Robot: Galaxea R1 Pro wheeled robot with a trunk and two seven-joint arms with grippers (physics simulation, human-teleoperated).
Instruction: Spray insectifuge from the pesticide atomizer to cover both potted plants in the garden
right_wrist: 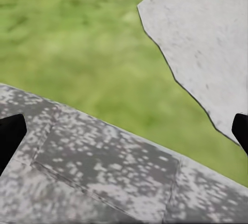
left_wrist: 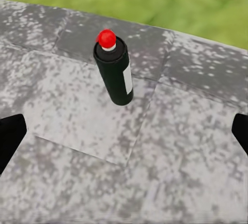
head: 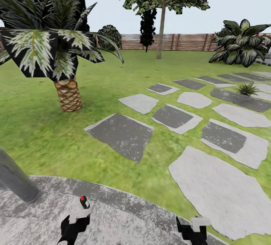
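Note:
The pesticide atomizer (head: 84,201) is a slim dark bottle with a red top and a white label strip. It stands upright on the round grey patio (head: 124,215). My left gripper (head: 76,223) is open just short of it. In the left wrist view the atomizer (left_wrist: 114,74) stands ahead of the gripper (left_wrist: 124,133), apart from both fingers. Low at the right, my right gripper (head: 195,229) (right_wrist: 124,131) is open and empty over the patio edge. One small potted plant (head: 247,90) with pointed leaves in a grey pot sits far off on a dark stepping stone.
A grey bollard lamp (head: 15,181) leans in at the left on the patio. A scaly-trunked palm (head: 68,94) stands on the lawn at the left. Grey stepping stones (head: 222,188) run to the right. A tree (head: 162,26), a leafy bush (head: 241,45) and a wooden fence (head: 180,41) lie beyond.

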